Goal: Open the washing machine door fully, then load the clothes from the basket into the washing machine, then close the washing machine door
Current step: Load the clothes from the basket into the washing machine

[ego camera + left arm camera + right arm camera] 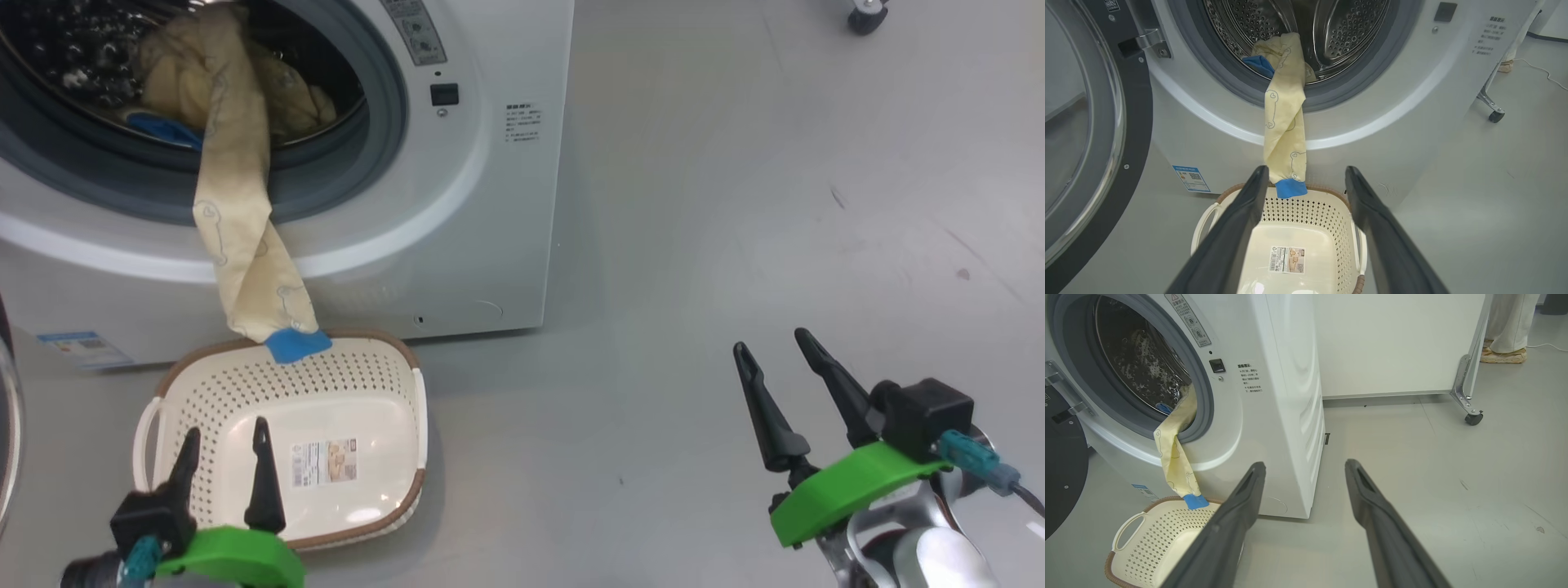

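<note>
Head view puts the big white front-loading washing machine (490, 204) at 11 o'clock, its round glossy black door (1137, 134) swung open at 9 o'clock. The pale cream-yellow clothes (237, 204) lie in the steel drum (1347, 32), but one long piece hangs out over the grey gasket (106, 175), its blue cuff (295, 345) at the far rim of the small cream perforated basket (245, 392) at 7 o'clock. My left gripper (227, 428) hovers over that basket, fingers parted, holding nothing; my right gripper (770, 340), at 4 o'clock, is spread and empty too.
</note>
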Controlling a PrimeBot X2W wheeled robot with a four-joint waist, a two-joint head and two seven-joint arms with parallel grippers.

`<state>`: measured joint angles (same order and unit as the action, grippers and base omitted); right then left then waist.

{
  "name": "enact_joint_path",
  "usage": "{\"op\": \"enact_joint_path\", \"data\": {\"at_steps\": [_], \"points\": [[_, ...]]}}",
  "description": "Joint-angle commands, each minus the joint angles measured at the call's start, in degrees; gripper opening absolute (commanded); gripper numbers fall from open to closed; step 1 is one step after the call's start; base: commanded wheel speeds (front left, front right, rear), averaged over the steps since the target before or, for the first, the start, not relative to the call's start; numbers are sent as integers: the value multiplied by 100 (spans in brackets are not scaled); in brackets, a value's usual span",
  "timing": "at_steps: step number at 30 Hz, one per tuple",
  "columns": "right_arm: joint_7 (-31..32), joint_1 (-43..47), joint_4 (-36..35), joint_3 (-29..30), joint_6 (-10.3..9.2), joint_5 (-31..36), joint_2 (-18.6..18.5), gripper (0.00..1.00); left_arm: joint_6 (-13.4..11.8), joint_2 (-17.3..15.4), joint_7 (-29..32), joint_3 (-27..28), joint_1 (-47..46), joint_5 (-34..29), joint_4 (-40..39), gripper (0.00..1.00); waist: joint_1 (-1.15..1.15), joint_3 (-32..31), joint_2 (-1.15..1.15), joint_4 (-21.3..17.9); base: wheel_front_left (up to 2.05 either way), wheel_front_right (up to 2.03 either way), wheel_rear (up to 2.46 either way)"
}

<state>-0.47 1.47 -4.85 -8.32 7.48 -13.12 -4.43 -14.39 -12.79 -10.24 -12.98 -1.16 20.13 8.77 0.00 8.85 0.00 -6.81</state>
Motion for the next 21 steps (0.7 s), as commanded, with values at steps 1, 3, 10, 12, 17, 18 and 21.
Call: {"op": "enact_joint_path", "data": {"at_steps": [1, 3, 10, 12, 17, 18, 21], "points": [[-17, -357, -248, -139, 1, -41, -145, 100, -652, -68, 39, 214, -487, 75, 104, 100, 0, 284, 0, -51, 0, 0, 0], [-37, -463, -266, -187, 1, -62, -167, 100, -541, -125, 98, 222, -808, 113, 469, 100, 0, 498, 0, -115, 0, 0, 0], [-190, -808, -227, -354, 1, -160, -180, 100, -203, -209, 242, 267, -1847, 288, 1620, 100, 0, 1140, 0, -301, 0, 0, 0], [-249, -922, -199, -410, 1, -195, -182, 100, -85, -253, 386, 281, -2225, 360, 2007, 100, 0, 1355, 0, -356, 0, 0, 0], [-426, -1219, -121, -519, 1, -277, -189, 100, 138, -402, 679, 342, -3135, 489, 2722, 100, 0, 1881, 0, -500, 0, 0, 0], [-463, -1280, -103, -539, 1, -293, -187, 100, 193, -443, 748, 374, -3307, 537, 2852, 100, 0, 1972, 0, -531, 0, 0, 0], [-570, -1451, -45, -602, 1, -343, -182, 100, 349, -624, 956, 391, -3794, 579, 3174, 100, 0, 2255, 0, -626, 0, 0, 0]]}}
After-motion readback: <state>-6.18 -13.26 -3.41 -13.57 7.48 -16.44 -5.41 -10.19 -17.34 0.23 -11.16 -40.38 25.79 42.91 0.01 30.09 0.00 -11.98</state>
